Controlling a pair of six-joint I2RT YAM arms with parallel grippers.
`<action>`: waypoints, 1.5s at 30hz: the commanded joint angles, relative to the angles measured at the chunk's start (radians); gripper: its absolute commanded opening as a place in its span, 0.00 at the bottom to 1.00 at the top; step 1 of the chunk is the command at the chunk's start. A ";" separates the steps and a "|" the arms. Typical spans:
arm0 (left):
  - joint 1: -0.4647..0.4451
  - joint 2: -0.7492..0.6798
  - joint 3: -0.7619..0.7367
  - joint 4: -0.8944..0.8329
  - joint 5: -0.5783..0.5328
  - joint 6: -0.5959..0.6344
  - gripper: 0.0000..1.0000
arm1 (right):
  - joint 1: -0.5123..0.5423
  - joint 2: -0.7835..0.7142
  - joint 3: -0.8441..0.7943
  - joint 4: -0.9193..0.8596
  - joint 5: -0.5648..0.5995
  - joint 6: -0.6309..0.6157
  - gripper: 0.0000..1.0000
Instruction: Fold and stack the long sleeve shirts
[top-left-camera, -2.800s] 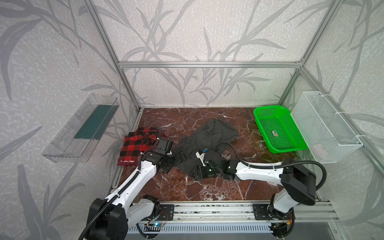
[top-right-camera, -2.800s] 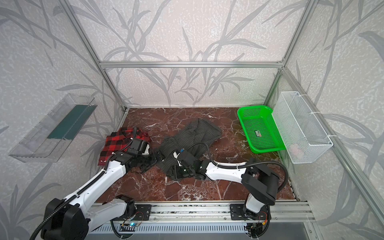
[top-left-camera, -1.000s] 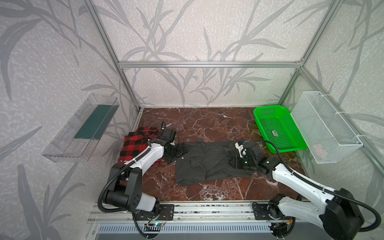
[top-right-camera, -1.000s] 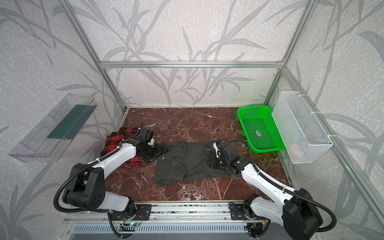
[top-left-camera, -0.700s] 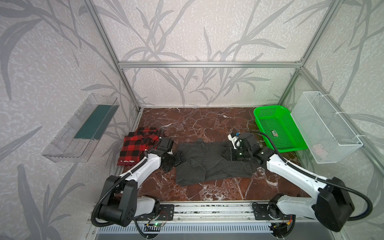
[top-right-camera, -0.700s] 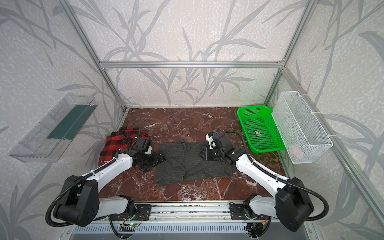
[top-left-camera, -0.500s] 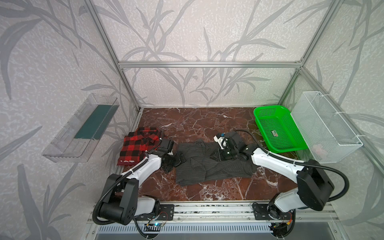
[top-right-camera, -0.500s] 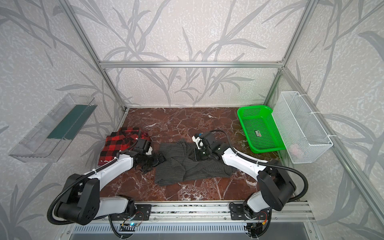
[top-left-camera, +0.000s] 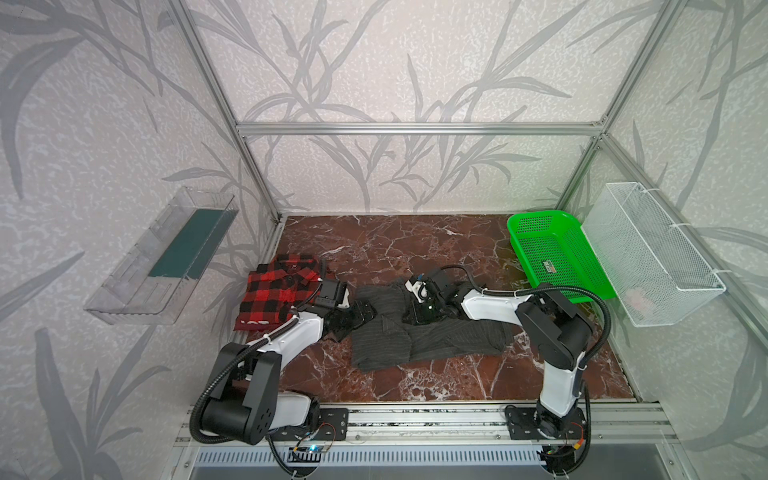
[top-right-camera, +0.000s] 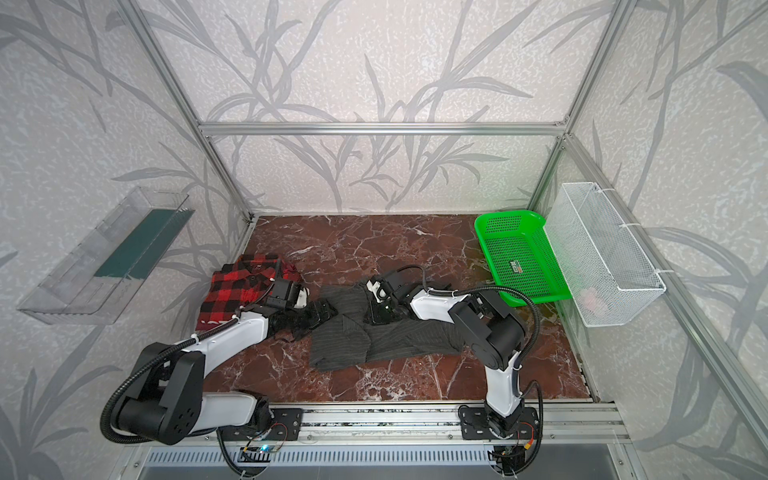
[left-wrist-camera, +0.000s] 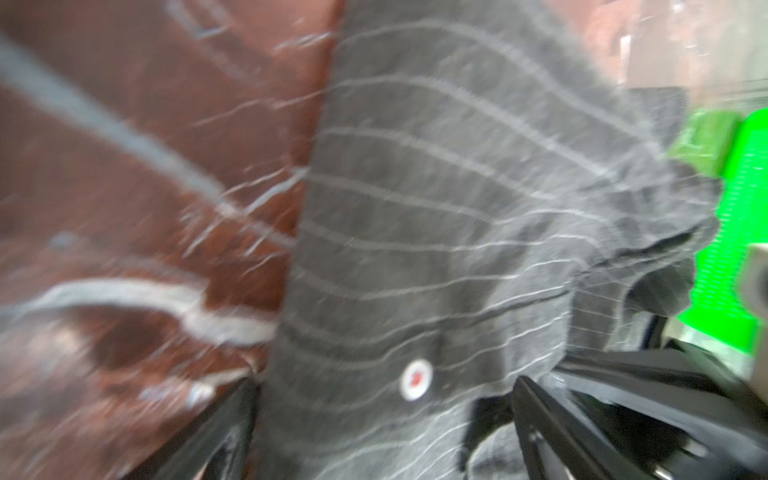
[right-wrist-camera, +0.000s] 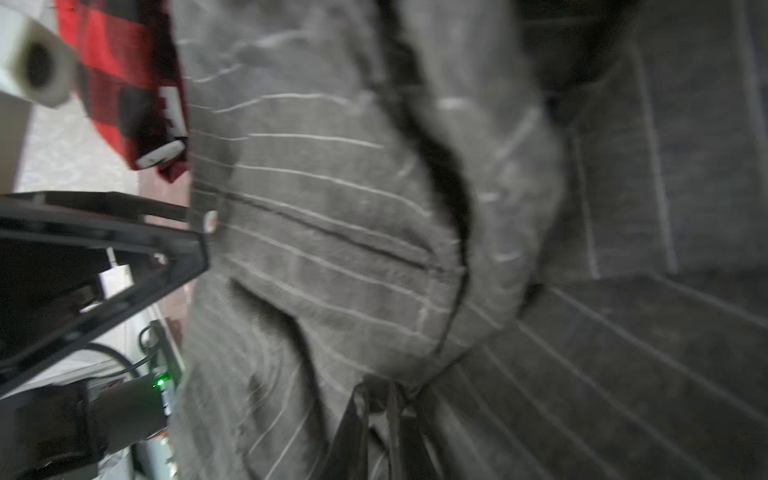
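The charcoal shirt, pale-pinstriped and rumpled, sprawls partly folded in the middle of the tabletop, with a white button near one edge. The red-and-black plaid shirt lies folded just left of it. The left fingers gape wide astride that edge. The right fingers pinch a charcoal fold narrowly.

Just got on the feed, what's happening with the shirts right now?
The red plaid shirt lies folded at the left. The charcoal pinstripe shirt is spread in the middle, partly folded. The right pincer pinches a fold on its far side; the left pincer stands open at the shirt's left edge. Nothing is stacked yet.
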 joint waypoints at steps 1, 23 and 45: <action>0.002 0.074 -0.070 0.010 0.028 -0.008 0.95 | 0.002 0.032 0.028 0.023 0.039 -0.015 0.09; 0.000 0.076 -0.104 0.069 0.071 0.004 0.40 | 0.003 0.037 -0.025 0.046 0.071 0.005 0.05; -0.022 -0.043 0.154 -0.544 -0.147 -0.011 0.00 | -0.180 -0.364 -0.163 -0.073 0.090 -0.054 0.07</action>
